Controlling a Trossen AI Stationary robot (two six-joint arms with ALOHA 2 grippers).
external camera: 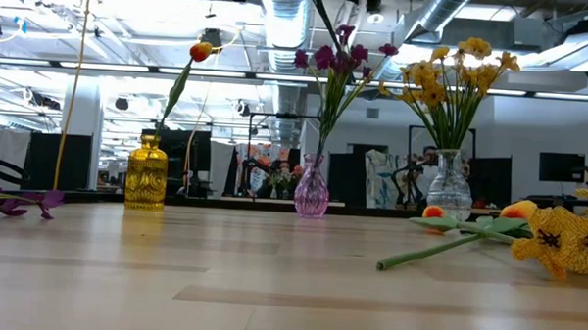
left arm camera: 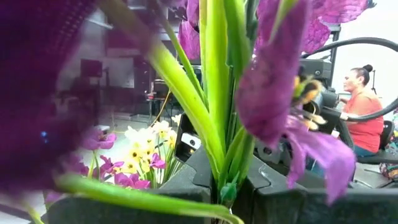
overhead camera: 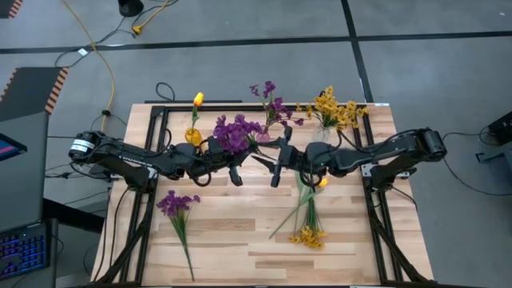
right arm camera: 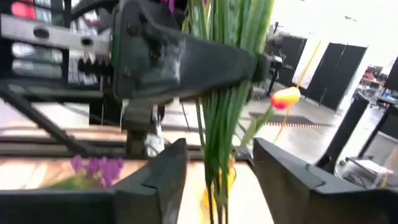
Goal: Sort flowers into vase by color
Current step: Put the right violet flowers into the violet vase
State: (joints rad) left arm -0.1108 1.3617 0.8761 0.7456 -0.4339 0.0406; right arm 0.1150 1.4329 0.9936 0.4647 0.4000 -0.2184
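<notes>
Right now my left gripper (overhead camera: 237,178) is clamped tight on the green stems of a purple bunch (overhead camera: 237,133), held in the air just beside the pink vase (external camera: 311,194). My right gripper (overhead camera: 274,178) has its fingers spread apart, the same stems (right arm camera: 227,93) standing between them, untouched as far as I can tell. Another purple sprig (overhead camera: 178,206) lies on the table (overhead camera: 240,240), well apart from that vase.
</notes>
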